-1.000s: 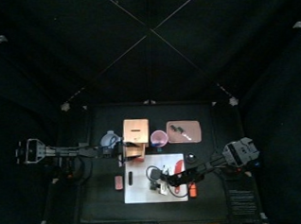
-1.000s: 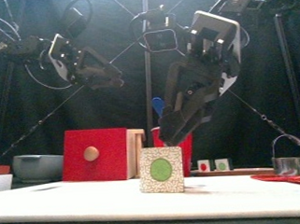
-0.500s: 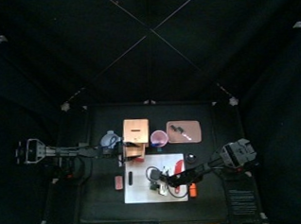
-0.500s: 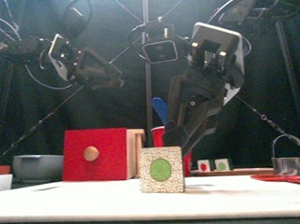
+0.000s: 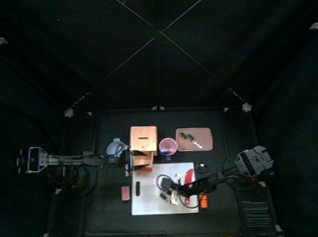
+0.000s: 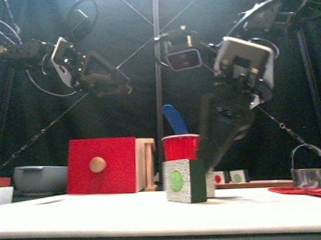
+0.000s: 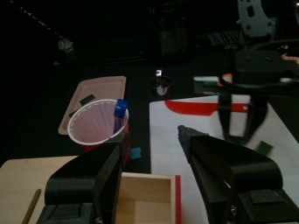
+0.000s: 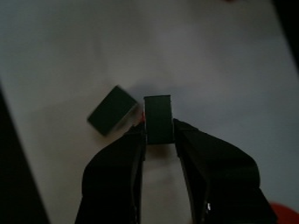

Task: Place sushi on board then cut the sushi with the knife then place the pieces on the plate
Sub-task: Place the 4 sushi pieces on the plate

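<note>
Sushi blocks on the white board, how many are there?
2. One sushi block stands between the right end effector's jaws; the other lies just beside it on the white board. Others may be hidden.

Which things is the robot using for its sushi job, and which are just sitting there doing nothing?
For the job: sushi piece in the right gripper, second piece, board, red knife, pink tray.
Just lying about: wooden box, bowl, cutter, red cup.
</note>
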